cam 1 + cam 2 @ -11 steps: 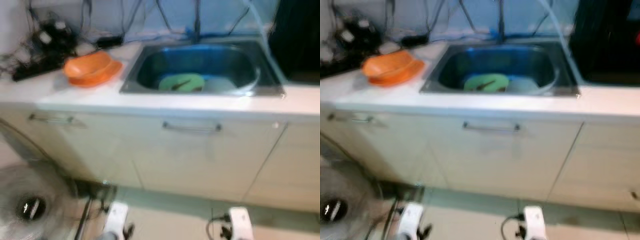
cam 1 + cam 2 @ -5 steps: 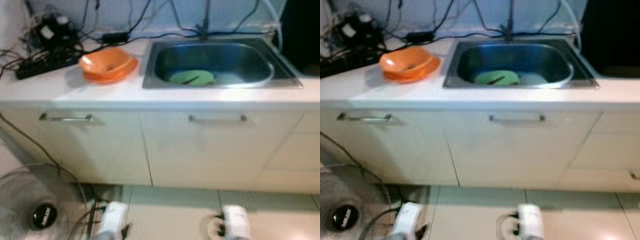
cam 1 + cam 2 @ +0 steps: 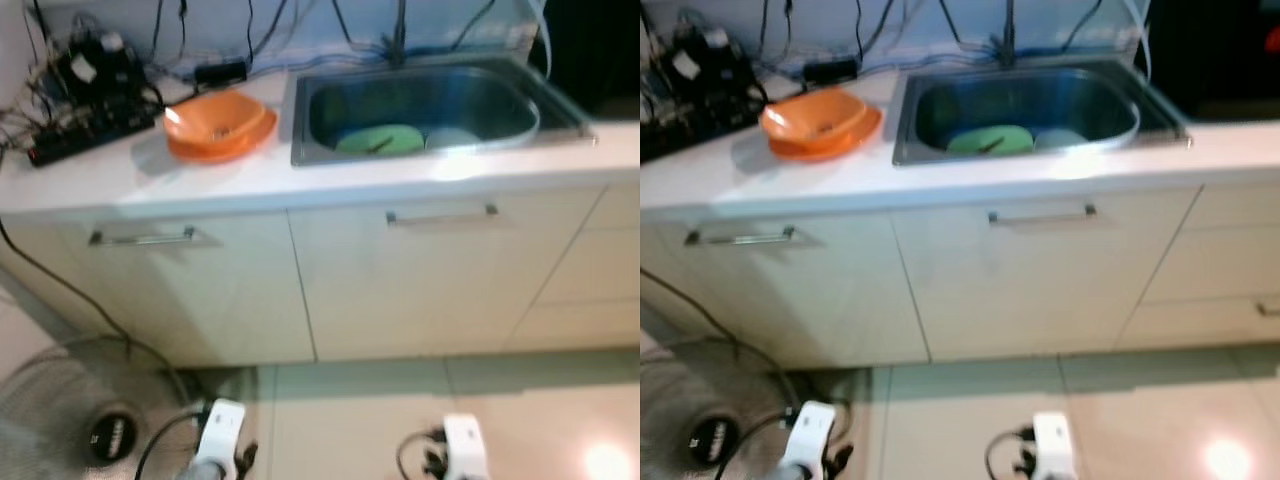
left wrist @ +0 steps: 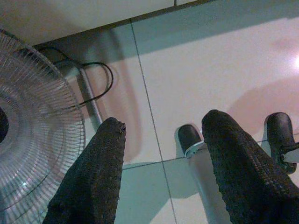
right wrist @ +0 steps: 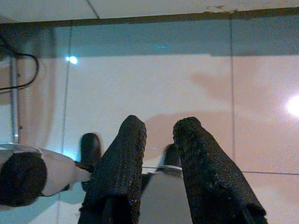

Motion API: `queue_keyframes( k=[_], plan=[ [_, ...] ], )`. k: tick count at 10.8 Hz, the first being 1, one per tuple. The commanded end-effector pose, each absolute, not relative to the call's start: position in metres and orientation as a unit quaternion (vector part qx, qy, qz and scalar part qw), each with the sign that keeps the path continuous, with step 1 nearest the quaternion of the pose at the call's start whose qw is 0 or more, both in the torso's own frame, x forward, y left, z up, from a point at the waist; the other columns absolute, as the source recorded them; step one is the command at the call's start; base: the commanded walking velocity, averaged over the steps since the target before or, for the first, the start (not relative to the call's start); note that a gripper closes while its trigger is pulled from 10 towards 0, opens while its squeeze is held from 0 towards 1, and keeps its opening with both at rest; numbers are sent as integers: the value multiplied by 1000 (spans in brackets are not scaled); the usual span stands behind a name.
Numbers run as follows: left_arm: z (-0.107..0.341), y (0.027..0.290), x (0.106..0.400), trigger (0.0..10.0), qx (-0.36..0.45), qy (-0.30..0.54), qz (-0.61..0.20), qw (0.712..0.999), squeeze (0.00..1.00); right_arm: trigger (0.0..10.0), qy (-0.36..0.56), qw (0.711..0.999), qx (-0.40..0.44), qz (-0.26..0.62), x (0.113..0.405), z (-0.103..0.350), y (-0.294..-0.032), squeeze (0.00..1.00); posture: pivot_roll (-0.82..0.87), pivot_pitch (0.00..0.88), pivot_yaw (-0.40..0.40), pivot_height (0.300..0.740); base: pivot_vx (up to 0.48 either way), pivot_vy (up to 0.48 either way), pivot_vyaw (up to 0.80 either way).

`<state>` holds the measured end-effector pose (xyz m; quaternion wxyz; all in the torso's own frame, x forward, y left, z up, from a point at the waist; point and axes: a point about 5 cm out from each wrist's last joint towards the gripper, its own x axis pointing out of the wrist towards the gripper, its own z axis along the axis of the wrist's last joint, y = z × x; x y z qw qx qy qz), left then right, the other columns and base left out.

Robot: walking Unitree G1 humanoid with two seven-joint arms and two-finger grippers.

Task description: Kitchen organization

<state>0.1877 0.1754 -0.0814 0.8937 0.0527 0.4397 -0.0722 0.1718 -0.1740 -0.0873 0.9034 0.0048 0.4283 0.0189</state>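
Observation:
An orange bowl [image 3: 212, 115] sits on an orange plate [image 3: 228, 146] on the white counter [image 3: 200, 185], left of the steel sink [image 3: 430, 160]. Inside the sink lie a green plate [image 3: 375, 140] with a dark utensil on it and a pale dish [image 3: 452, 137] beside it. Both arms hang low. In the left wrist view my left gripper [image 4: 161, 135] points at the tiled floor, open and holding nothing. My right gripper [image 5: 158, 128] also points at the floor, its fingers a narrow gap apart and nothing between them.
A power strip with tangled cables [image 3: 85, 95] occupies the counter's back left. Cabinet doors with handles [image 3: 440, 215] run below. A floor fan [image 3: 70, 420] stands at my left foot [image 3: 222, 440]. A dark appliance [image 3: 600, 45] stands right of the sink.
The whole picture has shifted: the counter now sits higher and farther, with more floor tiles showing, so the camera moved. Bowl, plates and sink keep their places.

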Motion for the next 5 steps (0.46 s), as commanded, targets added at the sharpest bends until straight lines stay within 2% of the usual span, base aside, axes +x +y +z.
queue_keyframes(
  k=[1,2,5],
  plan=[
    [-81,178,188,10000,55,438,-67,895,0,10000,426,904,6,16,172,-87,-176,0,42,56,126,740,0,0,0],
    [-81,179,188,10000,60,441,-68,893,0,10000,426,905,8,15,173,-87,-176,0,41,56,127,740,0,0,0],
    [-81,179,188,10000,66,442,-66,892,0,10000,426,904,-10,31,174,-86,-176,0,43,58,126,740,353,0,0]
  ],
)
